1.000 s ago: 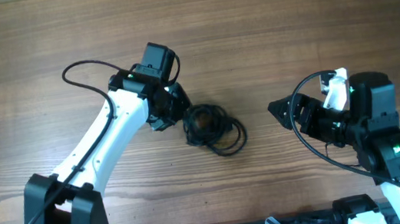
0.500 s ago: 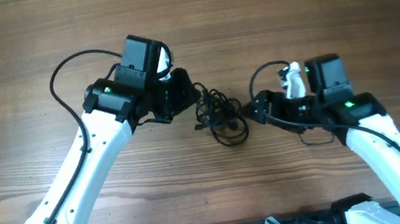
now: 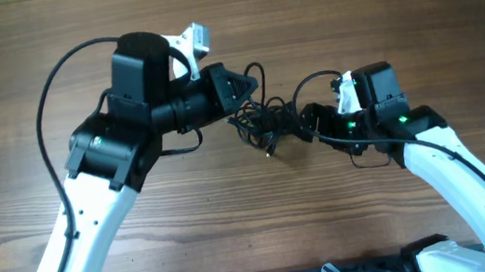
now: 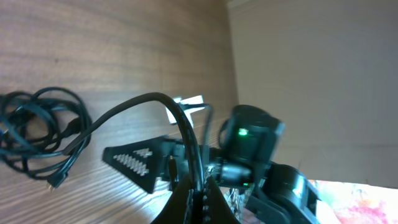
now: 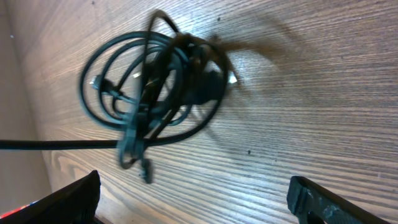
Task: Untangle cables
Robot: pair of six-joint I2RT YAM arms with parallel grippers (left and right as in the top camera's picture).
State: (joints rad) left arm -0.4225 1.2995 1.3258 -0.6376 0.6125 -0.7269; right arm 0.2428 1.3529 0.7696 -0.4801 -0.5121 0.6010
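Black jaws of the left gripper [image 3: 246, 86] are pressed fully together on a single strand of the cables [image 3: 266, 121]. In the left wrist view this strand leaves the closed fingertips, arcs upward and runs across to the main bundle. In the overhead view the pinched section forms a raised loop just beside the fingertips, and the gripper is directed toward the opposite arm.

The right gripper [image 3: 303, 120] has its jaws spread wide and holds nothing. In the right wrist view one finger appears at each lower corner of the picture. The bundle lies ahead of the gap, not between the fingers. In the overhead view the fingertips reach the near edge of the bundle; contact cannot be confirmed.

The cables form one tangle of overlapping loops near the centre of the wooden table [image 3: 376, 6], between the two grippers. In the right wrist view one strand runs straight and taut out of the tangle to the left edge of the picture. A small plug end projects from the lower side of the tangle.

The left arm [image 3: 95, 230] enters from the lower left of the overhead view. The right arm [image 3: 453, 165] enters from the lower right. Both are white with black joints.
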